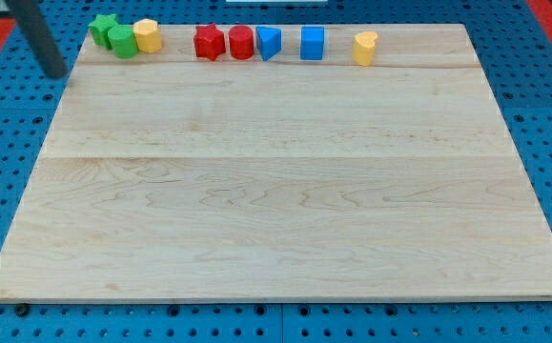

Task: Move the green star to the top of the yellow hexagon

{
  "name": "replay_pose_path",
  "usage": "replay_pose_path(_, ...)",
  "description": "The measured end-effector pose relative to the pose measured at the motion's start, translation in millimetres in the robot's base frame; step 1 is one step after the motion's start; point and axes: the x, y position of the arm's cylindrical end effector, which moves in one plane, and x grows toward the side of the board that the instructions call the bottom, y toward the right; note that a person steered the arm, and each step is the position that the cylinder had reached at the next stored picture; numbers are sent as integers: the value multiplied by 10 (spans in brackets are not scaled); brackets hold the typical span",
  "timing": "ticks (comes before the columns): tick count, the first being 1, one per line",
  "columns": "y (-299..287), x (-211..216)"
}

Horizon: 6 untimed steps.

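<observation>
Your green star (102, 27) sits at the bench's (276, 219) top left corner, touching a green cylinder (122, 40), which in turn touches the yellow hexagon (147, 35) on its right. My tip (56, 74) is moving just off the bench's left edge, left of and below the star. There is no end effector to clench: only the rod.

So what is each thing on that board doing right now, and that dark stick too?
My tip: off the board's top-left corner, touching no block.
Green star: upright, against the green cylinder.
Yellow hexagon: upright, beside the green cylinder.
Red star, red cylinder, two blue blocks, other yellow block: upright along the top edge.
</observation>
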Motion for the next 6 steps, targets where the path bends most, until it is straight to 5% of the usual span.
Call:
replay_pose_path(1,202,-741)
replay_pose_path(4,509,-738)
replay_pose_path(6,1407,-486)
